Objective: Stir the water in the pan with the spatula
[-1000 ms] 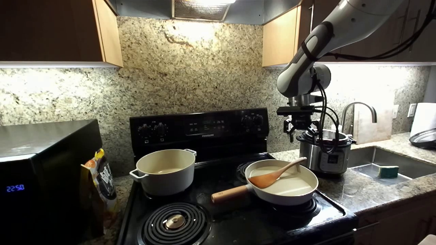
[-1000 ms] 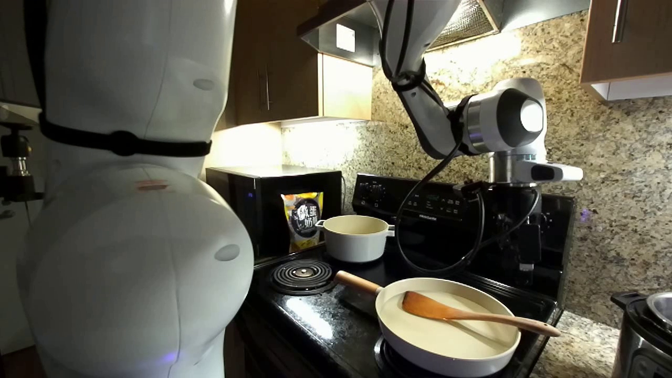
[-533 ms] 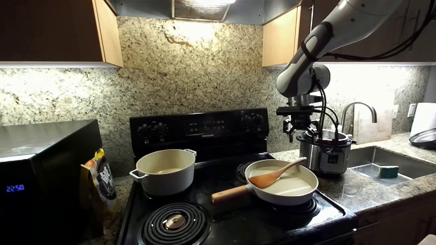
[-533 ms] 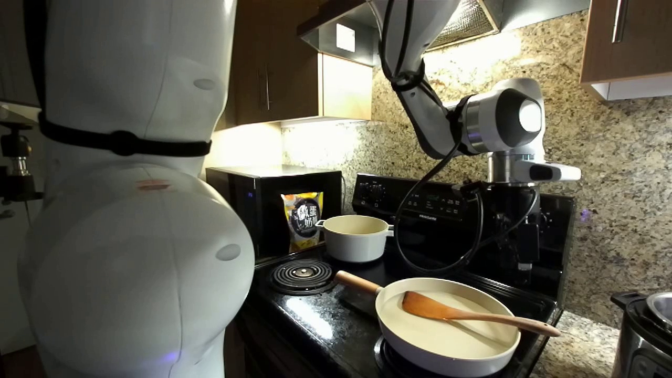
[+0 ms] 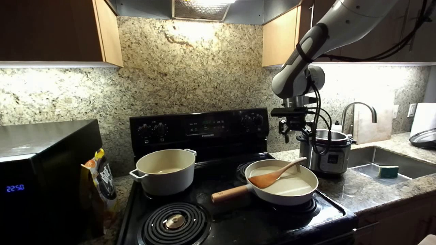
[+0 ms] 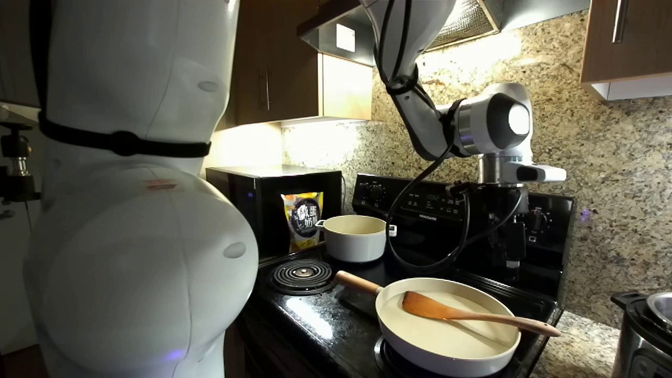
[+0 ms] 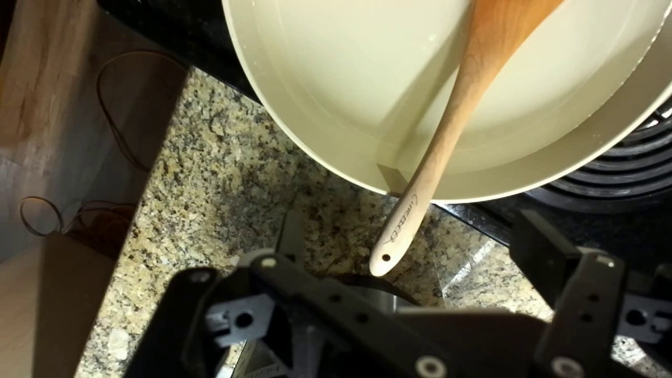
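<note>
I note a displacement of the robot arm (image 5: 337, 30): it has shifted slightly leftward in both exterior views, and the gripper (image 5: 297, 136) has travelled with it. In an exterior view they now cover less of the pressure cooker (image 5: 333, 165), its inner rim (image 5: 337, 134) showing more fully. In an exterior view the looped cable (image 6: 388, 226) has swung across the side handle (image 6: 392, 231) of the deep pot (image 6: 354, 247), a control knob (image 6: 537, 220) has come clear beside the gripper, and the rounded shoulder (image 6: 142, 262) has edged right.
</note>
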Available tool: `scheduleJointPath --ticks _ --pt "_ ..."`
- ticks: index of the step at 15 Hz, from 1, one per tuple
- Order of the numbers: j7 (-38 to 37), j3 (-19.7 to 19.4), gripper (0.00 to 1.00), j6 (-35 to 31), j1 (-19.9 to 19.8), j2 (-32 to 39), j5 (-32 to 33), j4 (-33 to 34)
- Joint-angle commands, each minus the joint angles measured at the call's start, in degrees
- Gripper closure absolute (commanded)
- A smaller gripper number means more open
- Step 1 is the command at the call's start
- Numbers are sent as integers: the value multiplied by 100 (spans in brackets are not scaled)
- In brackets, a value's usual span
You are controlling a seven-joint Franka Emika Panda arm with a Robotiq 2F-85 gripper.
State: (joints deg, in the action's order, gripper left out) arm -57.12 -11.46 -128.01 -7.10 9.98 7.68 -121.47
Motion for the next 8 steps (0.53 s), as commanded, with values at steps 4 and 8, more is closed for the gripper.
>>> scheduleJointPath --ticks 4,8 --pt "-246 -61 0 -51 -23 393 -150 276" --pt "-26 -92 0 -38 -113 741 -452 508"
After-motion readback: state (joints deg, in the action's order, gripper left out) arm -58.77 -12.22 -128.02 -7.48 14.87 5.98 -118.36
